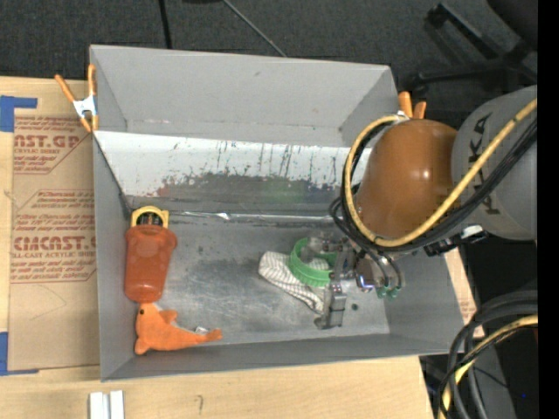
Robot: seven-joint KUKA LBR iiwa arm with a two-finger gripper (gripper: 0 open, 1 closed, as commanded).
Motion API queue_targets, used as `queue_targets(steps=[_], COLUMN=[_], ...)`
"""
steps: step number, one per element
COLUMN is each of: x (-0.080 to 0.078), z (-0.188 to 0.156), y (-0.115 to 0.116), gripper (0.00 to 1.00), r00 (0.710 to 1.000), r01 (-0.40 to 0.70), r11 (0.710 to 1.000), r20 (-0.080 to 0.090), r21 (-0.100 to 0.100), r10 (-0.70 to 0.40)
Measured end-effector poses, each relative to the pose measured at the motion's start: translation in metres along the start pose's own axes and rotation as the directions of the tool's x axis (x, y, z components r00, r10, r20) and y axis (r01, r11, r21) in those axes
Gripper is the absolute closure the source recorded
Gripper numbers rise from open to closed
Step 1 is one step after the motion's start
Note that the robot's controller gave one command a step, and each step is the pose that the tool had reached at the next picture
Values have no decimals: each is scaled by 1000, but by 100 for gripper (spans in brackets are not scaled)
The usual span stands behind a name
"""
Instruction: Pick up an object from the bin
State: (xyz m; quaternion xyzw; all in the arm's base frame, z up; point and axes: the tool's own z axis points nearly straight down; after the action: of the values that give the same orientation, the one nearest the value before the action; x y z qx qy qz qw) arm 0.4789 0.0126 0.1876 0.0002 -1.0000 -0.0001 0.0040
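tool (334, 307) beside white cloth (281, 274), green ring (305, 269)

Robot lab — cabled industrial arm (515, 190) over grey metal bin (244, 103).

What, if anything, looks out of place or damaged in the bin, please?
Nothing looks spilled or broken. The bin has a scratched back wall. An orange bottle lies on its side at the left, an orange toy just below it. A crumpled white cloth lies against a green ring by the gripper.
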Motion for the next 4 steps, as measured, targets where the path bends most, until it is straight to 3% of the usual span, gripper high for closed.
queue_targets(steps=[1, 2, 3, 4], x=[-2, -39, -54, -54], z=[-4, 48, 115, 115], y=[0, 7, 21, 21], gripper=[0, 0, 100, 100], r00=[1000, 999, 994, 994], r01=[0, 32, 106, 106], r11=[1000, 1000, 994, 994], r20=[8, 17, 11, 11], r21=[0, 1, 1, 1], r10=[0, -32, -106, -106])
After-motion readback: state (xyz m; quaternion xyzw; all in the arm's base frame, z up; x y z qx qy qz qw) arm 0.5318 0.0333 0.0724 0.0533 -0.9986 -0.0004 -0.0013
